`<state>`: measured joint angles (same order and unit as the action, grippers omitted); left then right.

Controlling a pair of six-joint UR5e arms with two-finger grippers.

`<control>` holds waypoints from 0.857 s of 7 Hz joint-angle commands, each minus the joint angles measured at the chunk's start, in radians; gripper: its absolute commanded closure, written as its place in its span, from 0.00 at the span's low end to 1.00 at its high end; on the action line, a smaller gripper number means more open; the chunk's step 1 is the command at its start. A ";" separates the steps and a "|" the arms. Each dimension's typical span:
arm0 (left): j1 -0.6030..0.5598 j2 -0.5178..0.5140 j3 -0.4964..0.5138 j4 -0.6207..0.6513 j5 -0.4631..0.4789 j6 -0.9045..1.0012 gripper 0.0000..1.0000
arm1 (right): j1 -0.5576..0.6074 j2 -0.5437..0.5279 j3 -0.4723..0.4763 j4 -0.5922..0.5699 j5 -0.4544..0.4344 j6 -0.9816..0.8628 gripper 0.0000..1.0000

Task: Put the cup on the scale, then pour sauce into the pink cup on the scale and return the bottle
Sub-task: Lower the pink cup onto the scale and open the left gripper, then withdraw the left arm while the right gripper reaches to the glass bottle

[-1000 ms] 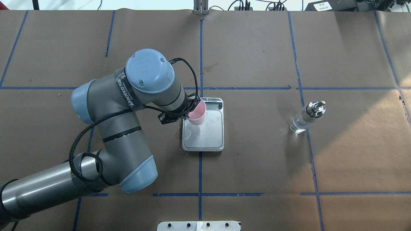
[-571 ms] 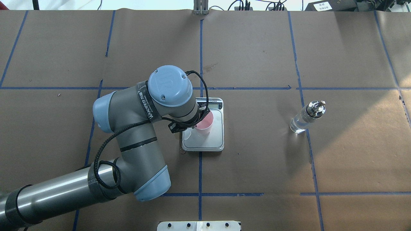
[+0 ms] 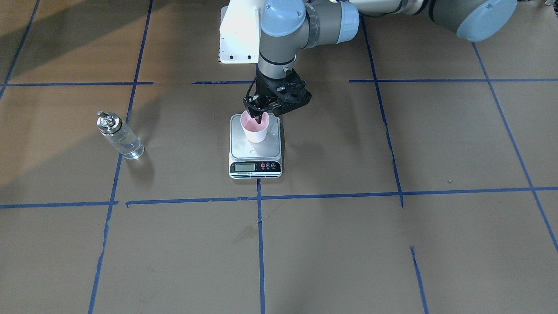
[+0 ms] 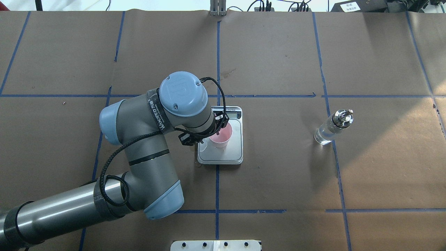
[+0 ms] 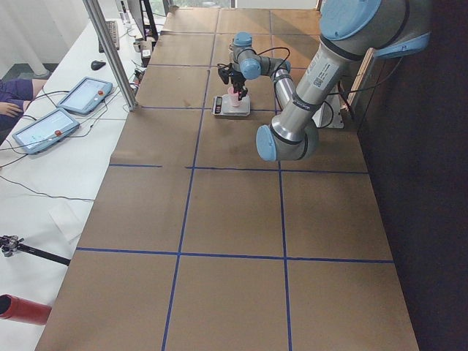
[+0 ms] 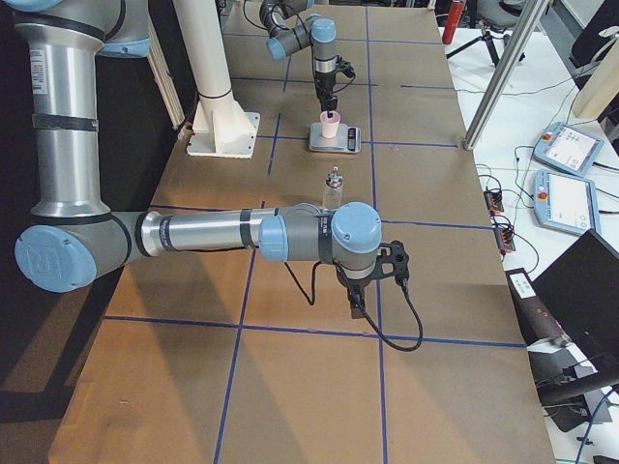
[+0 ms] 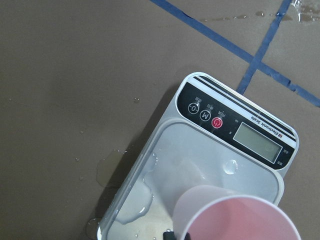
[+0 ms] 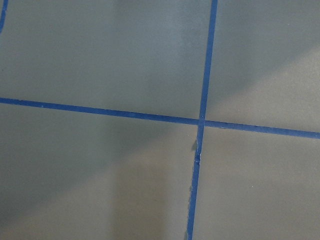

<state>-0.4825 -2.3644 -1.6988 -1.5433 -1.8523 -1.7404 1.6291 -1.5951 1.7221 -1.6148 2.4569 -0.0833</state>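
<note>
Brown paper was seen to cover the surface (image 4: pixel 278 174), which was divided into large squares by blue tape (image 4: pixel 217 52).

Item 1, scale (image 3: pixel 255 167): placed near the middle of the surface, its black front strip turned away from the robot. Its display could not be read. A wet patch (image 7: pixel 134 210) and scattered droplets were noted on the steel platform.

Item 2, cup (image 4: pixel 220 135): pale pink, stood upright on the scale's platform, towards the half nearer the robot's left arm.

Item 3, left hand (image 3: pixel 260 114): lowered onto the cup from above. One finger was seen inside the cup and the other outside it, and they were opening to release the rim wall.

Item 4, bottle (image 4: pixel 332 128): clear glass with a metal cap, stood upright on the surface well apart from the scale, on the robot's right. Sauce (image 4: pixel 323 135), colourless, was seen in its lower part.

Item 5, right hand (image 6: pixel 356 300): held well above bare surface, nearer the robot's right end of the surface than the bottle. Whether its fingers were spread or pressed together could not be told.
</note>
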 commanded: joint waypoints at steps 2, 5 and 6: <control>-0.048 0.001 -0.178 0.183 -0.016 0.150 0.00 | -0.018 -0.008 0.135 -0.007 0.080 0.217 0.00; -0.273 0.049 -0.243 0.259 -0.206 0.392 0.00 | -0.229 -0.071 0.477 -0.013 0.036 0.645 0.00; -0.342 0.083 -0.274 0.300 -0.231 0.545 0.00 | -0.365 -0.068 0.569 -0.001 -0.067 0.859 0.00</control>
<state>-0.7394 -2.3187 -1.9366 -1.2858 -2.0347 -1.3567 1.4080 -1.6600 2.1671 -1.6246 2.4805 0.5347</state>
